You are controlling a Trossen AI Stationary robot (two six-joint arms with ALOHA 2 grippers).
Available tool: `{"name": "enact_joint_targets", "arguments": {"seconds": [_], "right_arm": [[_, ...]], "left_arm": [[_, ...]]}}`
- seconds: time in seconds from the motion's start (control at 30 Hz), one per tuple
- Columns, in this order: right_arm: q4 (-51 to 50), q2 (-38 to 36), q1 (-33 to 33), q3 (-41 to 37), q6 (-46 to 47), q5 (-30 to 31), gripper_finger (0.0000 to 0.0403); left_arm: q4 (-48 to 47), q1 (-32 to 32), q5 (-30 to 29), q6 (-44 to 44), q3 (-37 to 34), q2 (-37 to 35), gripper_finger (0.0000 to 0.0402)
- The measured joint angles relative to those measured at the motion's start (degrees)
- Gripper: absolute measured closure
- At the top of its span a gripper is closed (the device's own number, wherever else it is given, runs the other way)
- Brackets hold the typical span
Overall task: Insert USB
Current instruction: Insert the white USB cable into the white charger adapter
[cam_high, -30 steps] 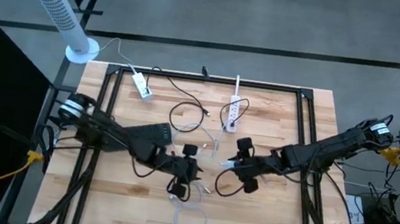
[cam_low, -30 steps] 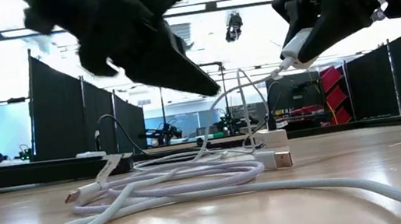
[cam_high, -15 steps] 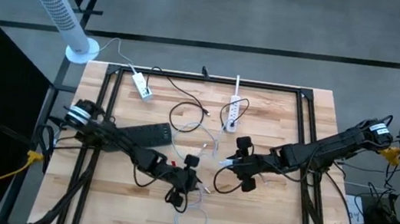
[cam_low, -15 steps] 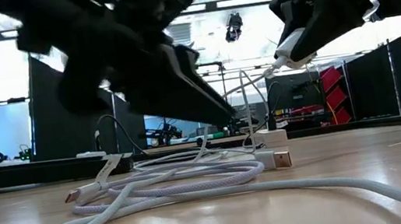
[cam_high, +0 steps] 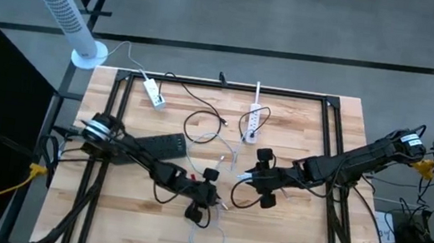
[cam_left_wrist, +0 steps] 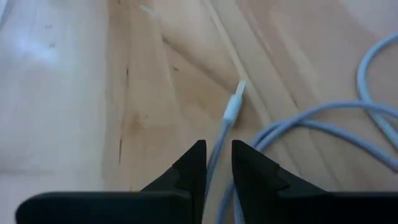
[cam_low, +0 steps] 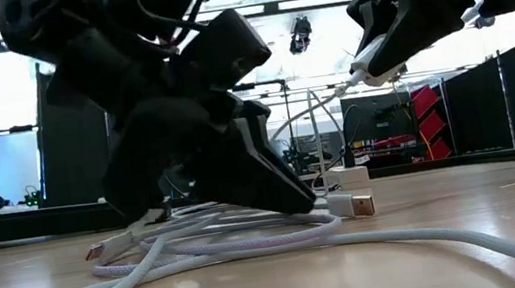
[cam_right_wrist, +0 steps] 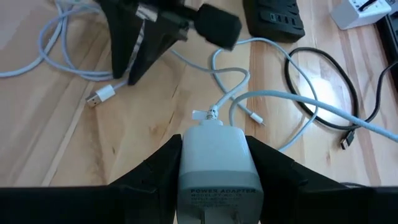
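Observation:
A white USB cable (cam_high: 204, 236) lies in loops on the wooden table, one small plug (cam_left_wrist: 233, 106) ahead of my left gripper (cam_left_wrist: 218, 146) and a wider plug (cam_right_wrist: 102, 95) nearby. My left gripper (cam_high: 215, 198) is down at the table (cam_low: 298, 199), slightly open over this cable. My right gripper (cam_high: 250, 176) hangs above the table's middle, shut on a white power adapter (cam_right_wrist: 217, 168). A thin white cable (cam_right_wrist: 231, 84) leaves the adapter's front end. My left gripper holds its two parted fingers over the white cable (cam_left_wrist: 216, 158), a short way behind the small plug. The fingers slant down from the table's left. Plug and cable lie on the table. My right gripper pinches the adapter's two side faces (cam_right_wrist: 186, 163), its prongs (cam_right_wrist: 217, 214) toward the wrist. The adapter (cam_low: 376, 52) hangs clear of the table, tilted, front end down.
A white power strip (cam_high: 255, 120) and a black power strip (cam_high: 165, 142) lie farther back, with a black cable (cam_high: 204, 124) between them. A small white charger (cam_high: 152, 90) sits at the far left. A tower fan (cam_high: 56, 0) stands off the table.
My left gripper has dropped to the table and gone toward its near and right edges, ending on the white cable loops.

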Motion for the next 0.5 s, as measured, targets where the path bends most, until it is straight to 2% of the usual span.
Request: {"name": "enact_joint_targets", "arguments": {"seconds": [0.4, 0.5], "right_arm": [[0.0, 0.0, 0.0, 0.0, 0.1, 0.0, 0.0262], [0.1, 0.0, 0.0, 0.0, 0.2, 0.0, 0.0262]], "left_arm": [[5.6, 0.0, 0.1, 1.1, -0.2, 2.1, 0.0337], [5.8, 0.4, 2.4, 0.2, -0.2, 2.6, 0.0349]]}}
